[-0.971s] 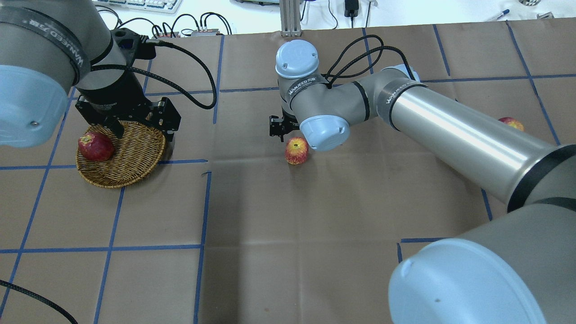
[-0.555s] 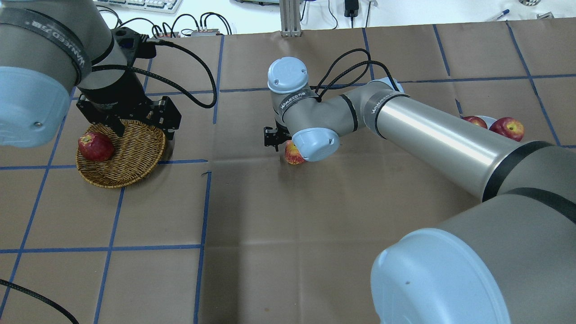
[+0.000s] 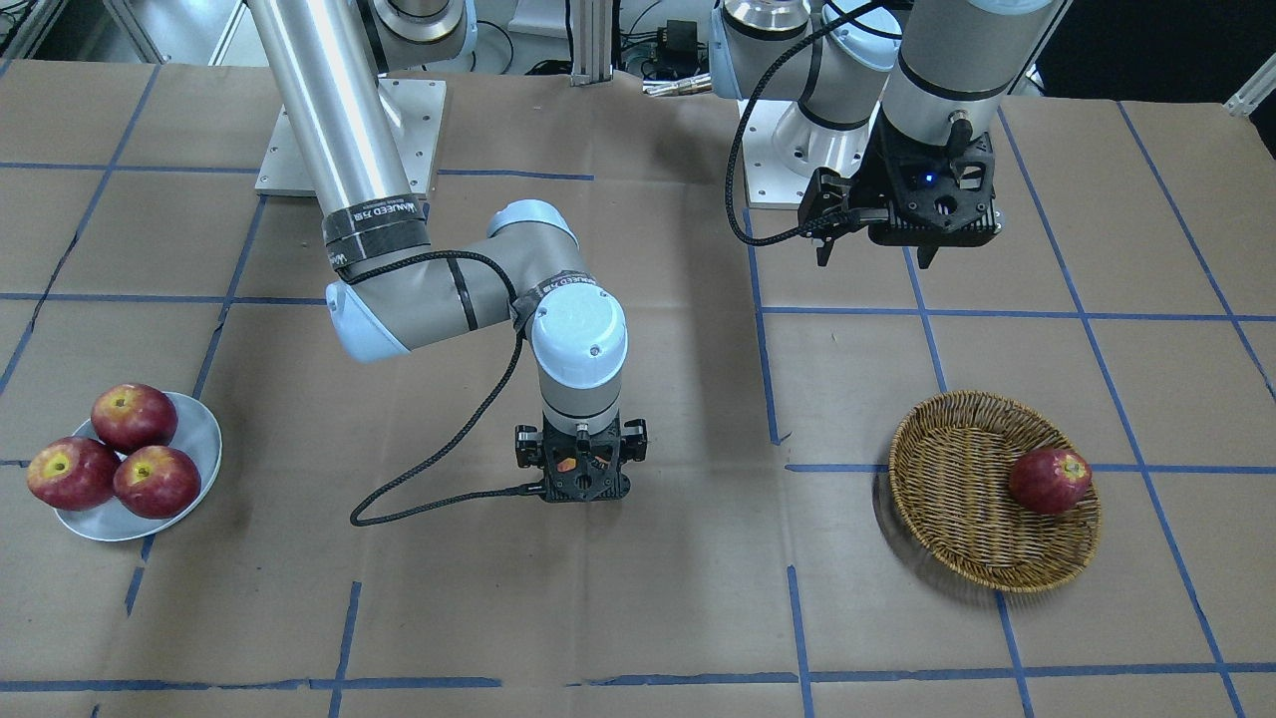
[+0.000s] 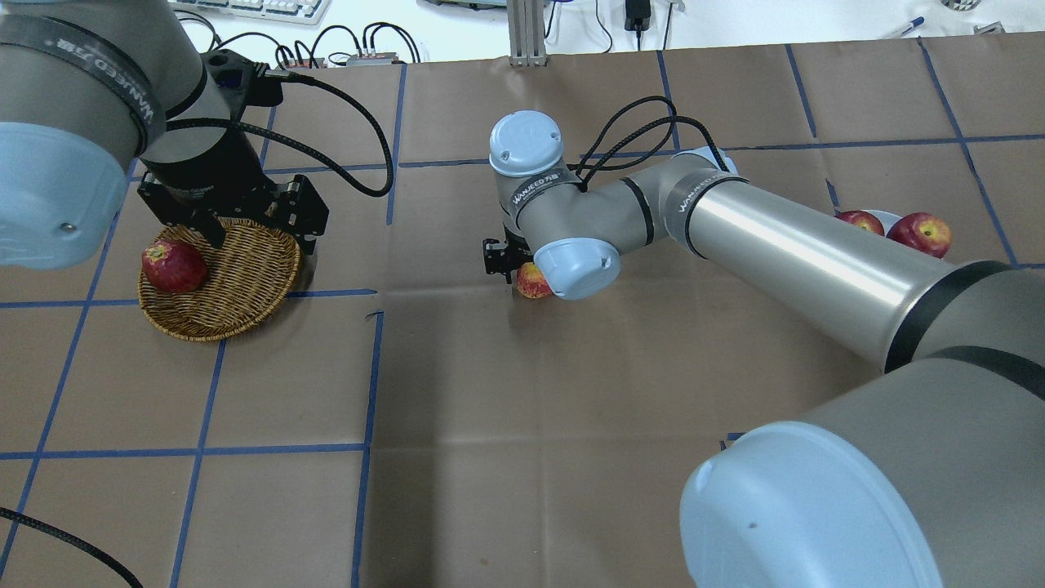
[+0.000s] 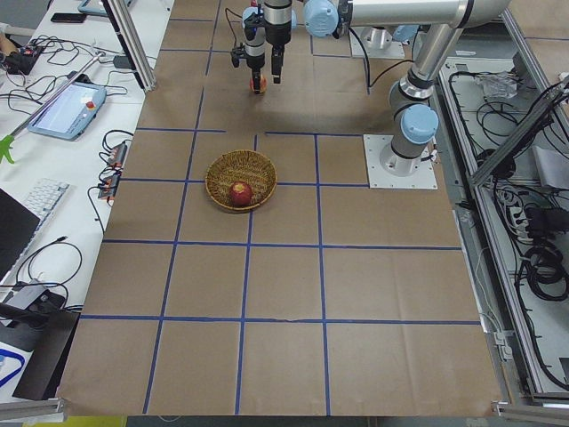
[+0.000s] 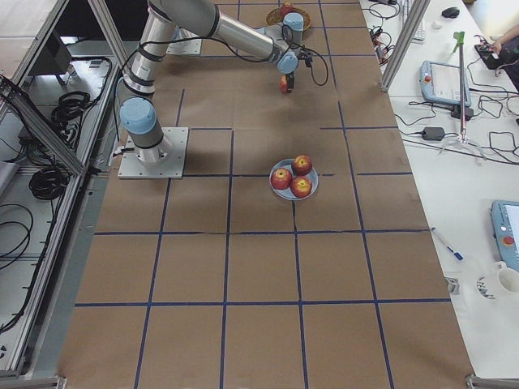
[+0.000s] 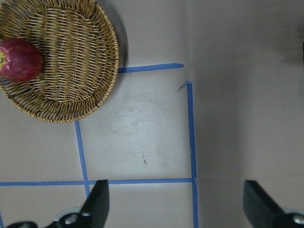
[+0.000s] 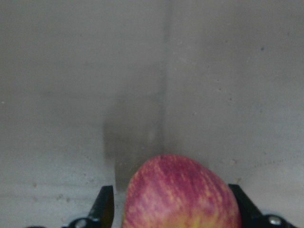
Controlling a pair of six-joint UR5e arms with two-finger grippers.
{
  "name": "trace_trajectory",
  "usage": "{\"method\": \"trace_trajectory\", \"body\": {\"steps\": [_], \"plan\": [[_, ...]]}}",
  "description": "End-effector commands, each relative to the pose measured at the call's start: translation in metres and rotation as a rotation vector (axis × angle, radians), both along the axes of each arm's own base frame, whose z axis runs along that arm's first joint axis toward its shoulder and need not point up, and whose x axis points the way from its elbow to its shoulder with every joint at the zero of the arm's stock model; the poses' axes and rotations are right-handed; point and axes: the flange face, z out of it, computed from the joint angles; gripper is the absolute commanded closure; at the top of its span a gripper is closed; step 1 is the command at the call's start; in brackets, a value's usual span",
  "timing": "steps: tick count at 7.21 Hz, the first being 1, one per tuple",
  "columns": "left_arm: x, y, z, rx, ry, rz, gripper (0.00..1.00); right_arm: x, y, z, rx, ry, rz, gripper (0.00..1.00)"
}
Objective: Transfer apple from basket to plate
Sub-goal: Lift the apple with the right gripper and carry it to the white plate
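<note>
The paper-covered bench (image 4: 490, 408) carries everything. On the robot's left sits the wicker basket (image 3: 937, 411), with one dark-red apple (image 3: 1049, 480) against its rim. Far to the right lies the pale plate (image 3: 202, 439), carrying three dark-red apples (image 3: 155, 481). The left end effector (image 7: 175, 192) hangs spread wide above the bench near the basket. The right end effector (image 3: 581, 477) stands low at mid-bench, spread, its fingers (image 8: 107, 209) flanking the streaked apple (image 8: 180, 194), which rests on the bench between basket and plate.

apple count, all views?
5. Three apples on the plate, one dark apple in the basket, and the striped apple mid-table between the fingers of the right gripper. None appear hidden.
</note>
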Motion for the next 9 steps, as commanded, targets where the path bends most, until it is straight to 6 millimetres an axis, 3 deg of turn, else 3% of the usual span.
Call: {"method": "trace_trajectory", "body": {"steps": [1,2,4,6,7,8,9], "plan": [[-0.003,-0.001,-0.002,0.001,0.002,-0.003,0.01,-0.003,0.003,-0.001,0.006,0.003,-0.005,0.58],[-0.004,0.0,-0.001,0.0,0.0,-0.006,0.01,-0.003,-0.002,0.009,-0.011,-0.006,-0.008,0.61],[-0.005,-0.005,0.002,-0.04,0.007,-0.008,0.01,-0.036,-0.005,0.076,-0.035,-0.017,-0.043,0.6],[-0.007,-0.005,0.005,-0.051,0.012,-0.006,0.01,-0.124,-0.018,0.133,-0.028,-0.011,-0.046,0.6],[-0.012,-0.004,0.007,-0.054,0.015,-0.012,0.01,-0.188,-0.029,0.152,-0.018,0.0,-0.02,0.6],[-0.012,-0.004,0.01,-0.06,0.015,-0.012,0.01,-0.253,-0.036,0.162,-0.014,0.005,0.012,0.6],[-0.012,-0.005,0.011,-0.062,0.015,-0.012,0.01,-0.315,-0.031,0.158,0.001,0.01,0.084,0.6]]}}
